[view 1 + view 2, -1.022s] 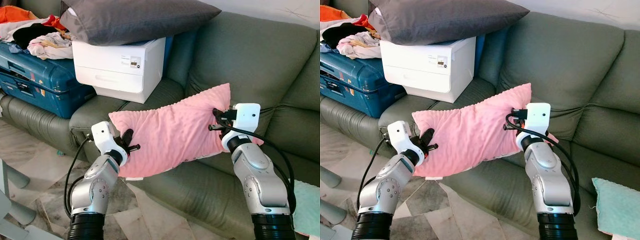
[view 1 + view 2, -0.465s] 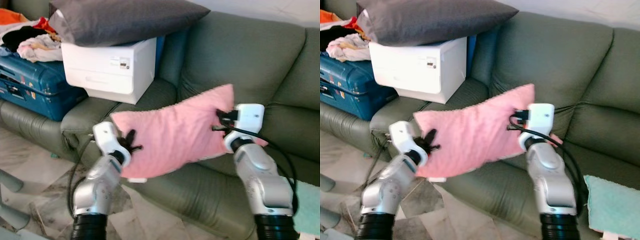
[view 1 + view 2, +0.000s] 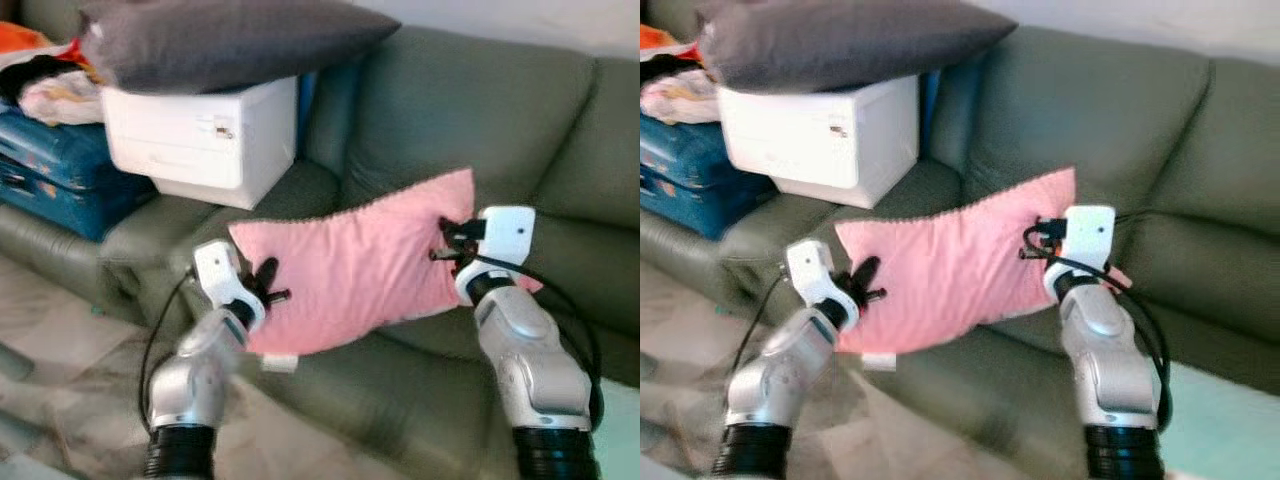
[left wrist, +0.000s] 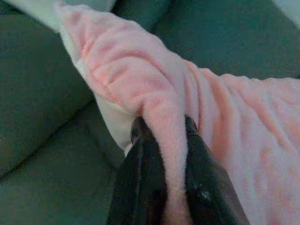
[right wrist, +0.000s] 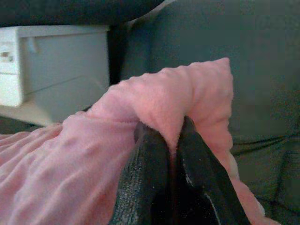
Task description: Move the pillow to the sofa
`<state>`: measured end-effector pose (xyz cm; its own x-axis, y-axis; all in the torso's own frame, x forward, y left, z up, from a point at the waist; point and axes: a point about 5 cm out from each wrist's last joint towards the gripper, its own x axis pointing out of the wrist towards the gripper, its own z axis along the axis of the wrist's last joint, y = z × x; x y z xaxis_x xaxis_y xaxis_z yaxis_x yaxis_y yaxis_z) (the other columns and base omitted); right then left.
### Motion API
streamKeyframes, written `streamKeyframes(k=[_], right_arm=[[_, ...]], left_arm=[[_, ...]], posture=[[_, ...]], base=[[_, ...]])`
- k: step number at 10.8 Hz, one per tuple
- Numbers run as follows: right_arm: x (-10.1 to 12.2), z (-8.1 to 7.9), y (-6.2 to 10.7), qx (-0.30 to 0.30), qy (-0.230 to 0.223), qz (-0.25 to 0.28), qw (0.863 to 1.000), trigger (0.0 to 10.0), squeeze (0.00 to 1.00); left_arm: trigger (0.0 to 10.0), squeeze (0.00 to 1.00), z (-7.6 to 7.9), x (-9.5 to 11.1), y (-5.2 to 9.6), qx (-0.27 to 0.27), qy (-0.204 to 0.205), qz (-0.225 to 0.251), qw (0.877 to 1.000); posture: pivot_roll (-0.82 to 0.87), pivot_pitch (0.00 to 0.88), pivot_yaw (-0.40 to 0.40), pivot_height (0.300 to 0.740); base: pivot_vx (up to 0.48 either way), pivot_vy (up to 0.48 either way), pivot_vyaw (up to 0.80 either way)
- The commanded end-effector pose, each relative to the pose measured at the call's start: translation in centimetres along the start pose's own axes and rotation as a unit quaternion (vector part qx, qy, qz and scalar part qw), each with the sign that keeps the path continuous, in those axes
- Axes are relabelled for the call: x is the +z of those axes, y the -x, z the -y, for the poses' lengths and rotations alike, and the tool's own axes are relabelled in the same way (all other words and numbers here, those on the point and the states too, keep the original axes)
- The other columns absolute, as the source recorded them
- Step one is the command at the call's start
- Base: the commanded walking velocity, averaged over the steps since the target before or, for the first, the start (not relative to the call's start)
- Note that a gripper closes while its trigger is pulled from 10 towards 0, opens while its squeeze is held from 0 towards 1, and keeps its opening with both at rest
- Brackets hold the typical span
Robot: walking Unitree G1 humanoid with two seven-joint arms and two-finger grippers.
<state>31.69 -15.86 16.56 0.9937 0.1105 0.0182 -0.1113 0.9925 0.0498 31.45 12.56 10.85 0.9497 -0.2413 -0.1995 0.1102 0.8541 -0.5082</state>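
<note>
- The pink pillow (image 3: 355, 275) hangs stretched between both arms, above the front of the green sofa (image 3: 500, 120) seat and not resting on it.
- The left gripper (image 4: 164, 140) pinches a fold at one end; its fingers are closed on the fabric.
- The right gripper (image 5: 171, 138) clamps the opposite corner, nearer the sofa's backrest.
- The carrying looks nearly finished; lowering and release remain.

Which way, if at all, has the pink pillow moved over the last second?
Yes: the pink pillow has shifted toward the robot's right along the sofa, farther from the white printer.
</note>
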Motion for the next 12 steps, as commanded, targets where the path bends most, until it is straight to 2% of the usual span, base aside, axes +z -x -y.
streamKeyframes(k=[1,2,5,7,12], right_arm=[[1.0,-0.1,-0.4,0.007,0.004,0.018,1.000,10.0,0.00],[1.0,-0.1,-0.5,0.013,0.008,0.018,1.000,10.0,0.00],[0.8,-0.3,-0.4,0.002,0.000,0.020,1.000,10.0,0.00],[0.8,-0.4,-0.4,0.008,0.002,0.017,1.000,10.0,0.00],[0.7,-0.2,-0.4,0.001,-0.001,0.017,1.000,10.0,0.00]], left_arm=[[10.0,0.00,0.7,0.7,-0.5,-0.015,0.000,0.004,1.000],[10.0,0.00,0.6,1.0,-0.6,-0.019,-0.010,0.006,1.000],[10.0,0.00,-0.4,2.2,-0.7,0.008,0.005,0.030,1.000],[10.0,0.00,-0.8,2.2,-0.6,0.009,0.000,0.028,1.000],[10.0,0.00,-1.1,3.1,-1.0,0.013,-0.004,0.038,0.999]], posture=[[-0.17,0.000,-0.029,0.740],[-0.17,0.000,-0.032,0.740],[-0.18,0.000,-0.018,0.740],[-0.18,0.000,-0.022,0.740],[-0.18,0.000,-0.006,0.740]], base=[[0.000,0.000,0.00],[0.000,0.000,0.00],[0.000,0.000,0.00],[0.000,0.000,0.00],[0.000,0.000,-0.79]])
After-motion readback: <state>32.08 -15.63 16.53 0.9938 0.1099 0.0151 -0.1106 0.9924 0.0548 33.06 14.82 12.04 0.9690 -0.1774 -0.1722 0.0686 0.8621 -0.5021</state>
